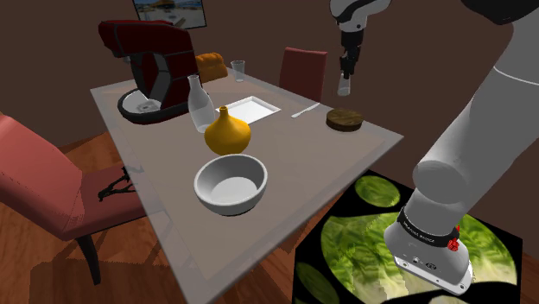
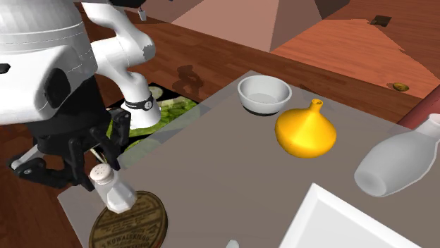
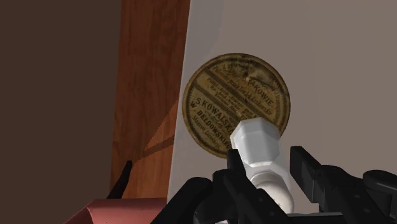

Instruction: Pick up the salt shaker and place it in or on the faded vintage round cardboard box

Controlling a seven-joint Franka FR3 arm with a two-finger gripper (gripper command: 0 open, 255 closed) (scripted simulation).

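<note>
My black gripper (image 1: pixel 346 71) hangs above the table's far right corner, shut on a white salt shaker (image 1: pixel 344 87). The shaker is in the air, base down, over a flat round brown box (image 1: pixel 344 119) with a faded printed lid. In the second exterior view the shaker (image 2: pixel 113 187) sits under the gripper (image 2: pixel 96 159), just above the box (image 2: pixel 131 222) near the table corner. In the wrist view both fingers (image 3: pixel 240 173) clasp the shaker (image 3: pixel 257 147), and the box lid (image 3: pixel 224 95) lies beyond it.
On the grey table (image 1: pixel 302 155) stand a white bowl (image 1: pixel 231 184), a yellow gourd vase (image 1: pixel 227 132), a glass bottle (image 1: pixel 199 105), a white tray (image 1: pixel 252 109) and a red stand mixer (image 1: pixel 155 60). Red chairs (image 1: pixel 39 177) flank it.
</note>
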